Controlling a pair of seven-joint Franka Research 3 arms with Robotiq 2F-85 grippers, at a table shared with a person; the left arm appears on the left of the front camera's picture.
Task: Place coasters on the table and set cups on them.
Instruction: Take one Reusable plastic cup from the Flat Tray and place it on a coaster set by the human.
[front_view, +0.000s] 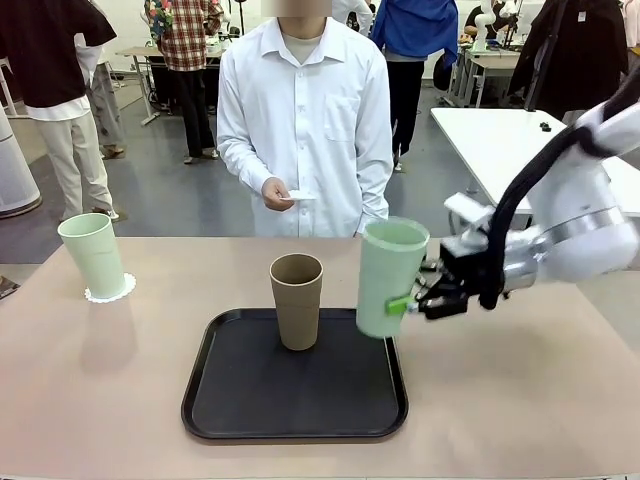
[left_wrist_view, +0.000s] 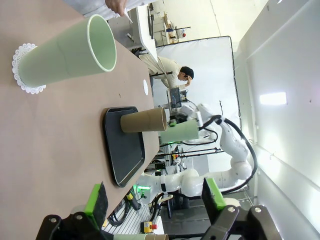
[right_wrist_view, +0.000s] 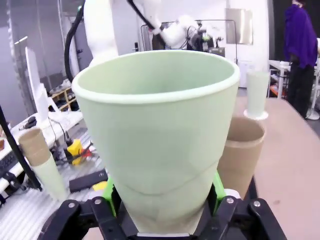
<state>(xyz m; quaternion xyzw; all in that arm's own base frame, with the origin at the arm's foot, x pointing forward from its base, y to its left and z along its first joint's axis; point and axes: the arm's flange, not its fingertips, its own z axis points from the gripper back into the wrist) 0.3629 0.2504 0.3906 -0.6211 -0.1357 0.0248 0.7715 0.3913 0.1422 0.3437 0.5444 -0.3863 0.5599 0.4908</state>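
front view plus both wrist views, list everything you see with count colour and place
table: one, beige, under everything
tray: one, black, middle of the table
coasters: two, white, a lacy one at the table's far left and one on the table's right side
left cup: one, pale green, upright on the left coaster
held cup: one, pale green, tilted at the tray's right edge
brown cup: one, brown, upright on the tray
white item: one, small, beyond the table; too small to identify
person's hand: one, holds the white item
right gripper: black with green pads, shut on the held cup
left gripper: black with green pads, open, empty
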